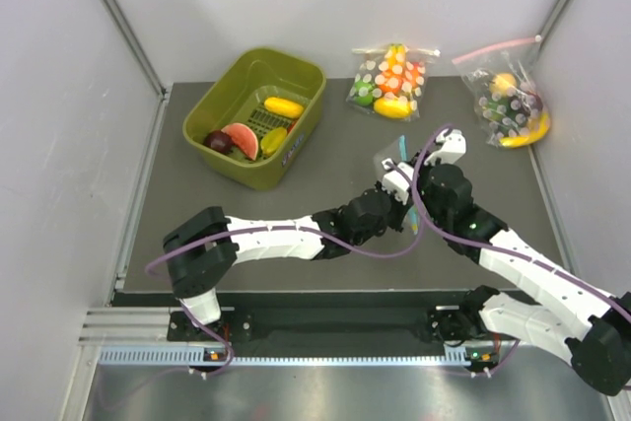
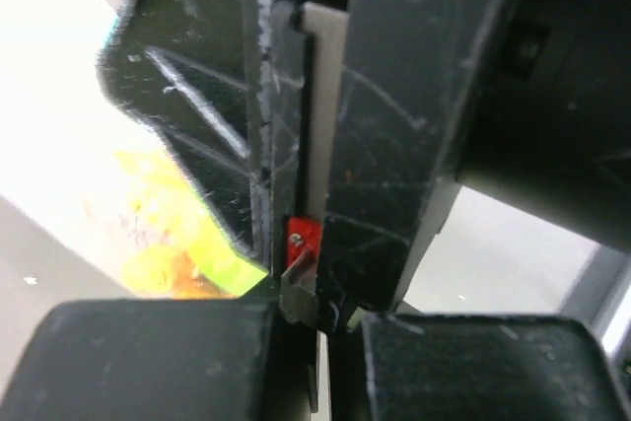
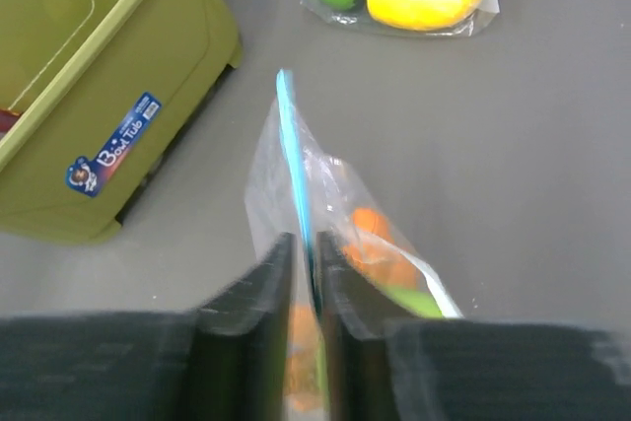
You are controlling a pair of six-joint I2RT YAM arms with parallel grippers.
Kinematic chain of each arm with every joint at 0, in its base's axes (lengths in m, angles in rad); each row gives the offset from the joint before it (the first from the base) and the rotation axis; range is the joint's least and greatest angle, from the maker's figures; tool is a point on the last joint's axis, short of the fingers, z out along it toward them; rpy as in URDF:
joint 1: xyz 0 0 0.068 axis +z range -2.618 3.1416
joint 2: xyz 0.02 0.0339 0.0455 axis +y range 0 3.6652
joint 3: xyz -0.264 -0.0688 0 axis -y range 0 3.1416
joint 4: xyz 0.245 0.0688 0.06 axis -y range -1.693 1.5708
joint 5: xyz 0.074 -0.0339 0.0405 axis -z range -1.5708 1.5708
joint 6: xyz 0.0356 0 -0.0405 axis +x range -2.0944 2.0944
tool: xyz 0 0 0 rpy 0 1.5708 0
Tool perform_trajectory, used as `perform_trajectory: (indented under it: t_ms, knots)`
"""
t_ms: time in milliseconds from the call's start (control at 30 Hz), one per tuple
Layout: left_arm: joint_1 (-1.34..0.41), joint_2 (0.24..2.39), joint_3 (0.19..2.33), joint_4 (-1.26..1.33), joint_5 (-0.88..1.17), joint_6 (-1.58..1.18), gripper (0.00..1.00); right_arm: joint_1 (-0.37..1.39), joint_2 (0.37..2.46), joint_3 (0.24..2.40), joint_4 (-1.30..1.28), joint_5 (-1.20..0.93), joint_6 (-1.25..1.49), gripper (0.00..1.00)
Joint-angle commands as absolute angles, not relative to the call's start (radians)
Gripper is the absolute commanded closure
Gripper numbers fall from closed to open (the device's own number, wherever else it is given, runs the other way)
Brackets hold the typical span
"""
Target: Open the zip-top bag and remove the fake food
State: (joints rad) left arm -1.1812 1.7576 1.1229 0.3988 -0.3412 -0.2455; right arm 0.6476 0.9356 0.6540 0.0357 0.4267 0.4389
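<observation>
The right gripper (image 3: 307, 245) is letting go of the zip-top bag (image 3: 288, 140) at its blue strip, low centre of its wrist view, with the fake food (image 3: 380, 248) inside. The left gripper (image 2: 311, 194) has its fingers close together, but I can't tell whether they grip anything. At upper left, the sticker (image 3: 111, 145) on the green tub (image 3: 148, 46) seems to read "Boat Tub".

Robotics laboratory test cell. Plain white panels (image 1: 59, 145) enclose the left, right and far sides of a dark grey desk (image 1: 197, 214). Two white-and-black robot arms, left (image 1: 266, 239) and right (image 1: 532, 268), are bolted to an aluminium rail (image 1: 325, 352) at the near edge and trail purple cables (image 1: 158, 263). The only props are toy fruit in a green bin (image 1: 296, 76), two dotted bags (image 1: 389, 81) at the far side and a third bag at the grippers.
</observation>
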Motion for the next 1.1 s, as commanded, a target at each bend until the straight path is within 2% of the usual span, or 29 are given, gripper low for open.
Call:
perform_trajectory:
  t_ms: [0, 33, 133, 200, 233, 333, 467, 800, 1067]
  knots:
    - [-1.078, 1.714, 1.085, 0.368, -0.368, -0.322, 1.0, 0.681, 0.871, 0.669, 0.064, 0.414, 0.416, 0.79]
    - [-1.068, 1.703, 1.065, 0.368, -0.354, -0.33, 1.0, 0.683, 0.865, 0.678, 0.046, 0.434, 0.407, 0.63]
    - [-1.048, 1.649, 1.025, 0.364, -0.327, -0.342, 1.0, 0.673, 0.833, 0.707, 0.009, 0.511, 0.367, 0.42]
    - [-1.039, 1.615, 1.009, 0.356, -0.287, -0.347, 1.0, 0.651, 0.816, 0.721, 0.003, 0.537, 0.344, 0.36]
    - [-1.028, 1.606, 1.0, 0.339, -0.276, -0.348, 1.0, 0.641, 0.802, 0.733, -0.017, 0.538, 0.339, 0.29]
    - [-1.022, 1.562, 0.983, 0.315, -0.249, -0.337, 1.0, 0.601, 0.787, 0.75, -0.058, 0.545, 0.321, 0.22]
    - [-0.982, 1.505, 0.963, 0.328, -0.201, -0.371, 1.0, 0.595, 0.747, 0.683, -0.012, 0.476, 0.243, 0.21]
    - [-0.772, 1.388, 0.902, 0.457, 0.092, -0.643, 1.0, 0.65, 0.574, 0.361, 0.281, 0.062, 0.135, 0.23]
    - [-0.75, 1.316, 0.868, 0.5, 0.123, -0.758, 1.0, 0.791, 0.644, 0.31, 0.473, 0.11, 0.008, 0.27]
